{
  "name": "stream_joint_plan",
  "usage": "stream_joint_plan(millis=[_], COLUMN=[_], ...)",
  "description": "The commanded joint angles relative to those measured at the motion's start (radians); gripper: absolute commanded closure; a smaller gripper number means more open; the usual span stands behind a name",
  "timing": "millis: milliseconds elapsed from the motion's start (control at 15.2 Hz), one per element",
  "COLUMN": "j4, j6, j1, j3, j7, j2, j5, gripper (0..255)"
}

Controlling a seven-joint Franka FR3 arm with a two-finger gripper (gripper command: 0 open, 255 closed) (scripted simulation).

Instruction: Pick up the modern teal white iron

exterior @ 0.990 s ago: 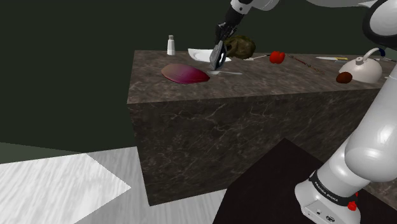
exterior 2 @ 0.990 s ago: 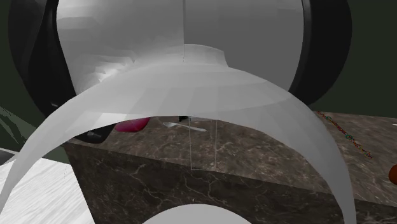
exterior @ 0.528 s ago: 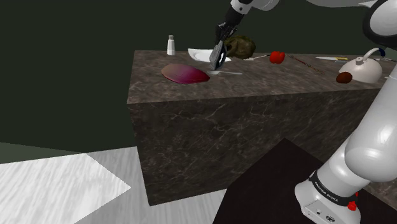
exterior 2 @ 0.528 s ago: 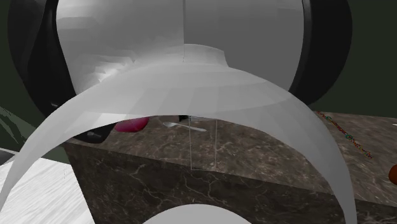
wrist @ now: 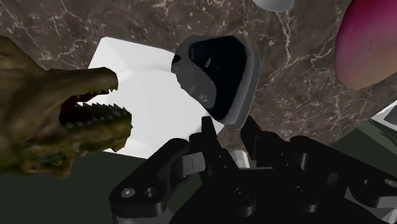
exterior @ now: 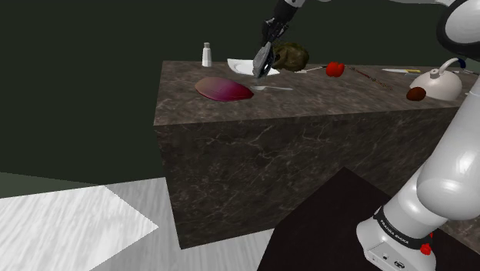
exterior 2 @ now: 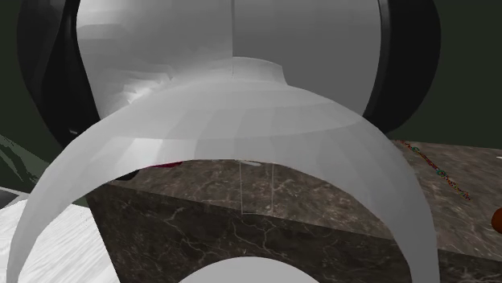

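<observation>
The iron (wrist: 216, 76) is a dark body with a pale grey rim, and it shows no teal. My gripper (wrist: 229, 135) is shut on its lower end, one black finger on each side. In the shoulder view the iron (exterior: 261, 61) hangs tilted under the gripper (exterior: 266, 51), a little above the dark marble counter (exterior: 308, 115) near its far edge. Below the iron on the counter lies a white flat sheet (wrist: 137, 95).
A green-brown dinosaur toy (wrist: 51, 121) lies beside the sheet, and a magenta oval thing (exterior: 223, 88) is on the other side. Further along the counter stand a white shaker (exterior: 206, 54), a red thing (exterior: 334, 68) and a white teapot-like thing (exterior: 436, 83). The arm's white shell (exterior 2: 241, 104) blocks the second exterior view.
The gripper and the iron have risen a little off the counter. In the second exterior view the arm's shell has shifted and now covers most of the magenta thing.
</observation>
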Motion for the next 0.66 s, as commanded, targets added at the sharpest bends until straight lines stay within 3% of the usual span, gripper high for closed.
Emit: stream_joint_plan(millis=[0, 594], j4=[0.041, 0.179], j6=[-0.032, -0.14], j1=[-0.002, -0.007], j3=[-0.001, -0.003], j7=[0.004, 0.017], j2=[0.008, 0.038], j5=[-0.001, -0.002], gripper=[255, 255])
